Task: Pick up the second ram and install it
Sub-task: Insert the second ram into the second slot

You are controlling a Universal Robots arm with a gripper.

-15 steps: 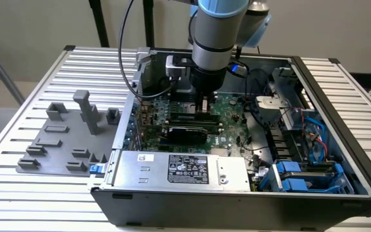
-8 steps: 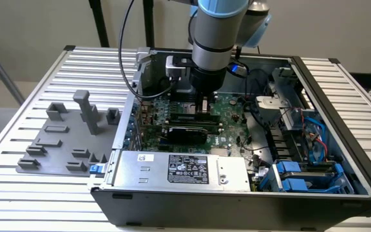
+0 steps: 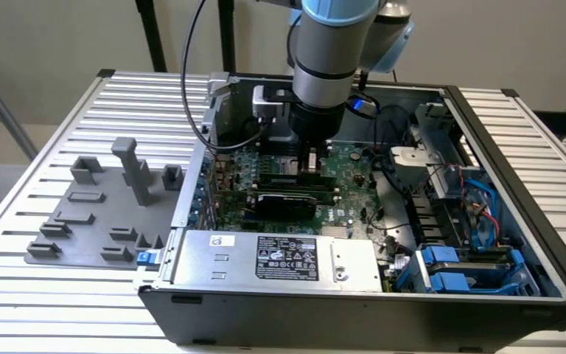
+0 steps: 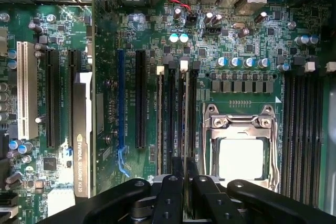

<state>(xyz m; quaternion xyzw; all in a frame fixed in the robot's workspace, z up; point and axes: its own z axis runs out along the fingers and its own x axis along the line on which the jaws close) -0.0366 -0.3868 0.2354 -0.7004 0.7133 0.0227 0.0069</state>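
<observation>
My gripper [image 3: 309,171] reaches down into the open computer case over the large green motherboard [image 3: 347,166]. In the wrist view its black fingers [image 4: 172,187] are shut on the second ram [image 4: 185,124]. The ram is seen edge-on as a thin strip running along the row of black memory slots [image 4: 176,119] beside the CPU socket [image 4: 240,153]. It stands in line with one slot, level with the white latch [image 4: 184,65] at its far end. I cannot tell whether it is fully seated. A paler strip [image 4: 160,124] fills the neighbouring slot.
A graphics card [image 4: 81,150] stands in an expansion slot beside the memory slots. In the case, the power supply [image 3: 273,258] lies in front and blue drive caddies [image 3: 460,273] sit at the exterior view's right. A grey holder plate [image 3: 96,214] with blocks lies outside on the slatted table.
</observation>
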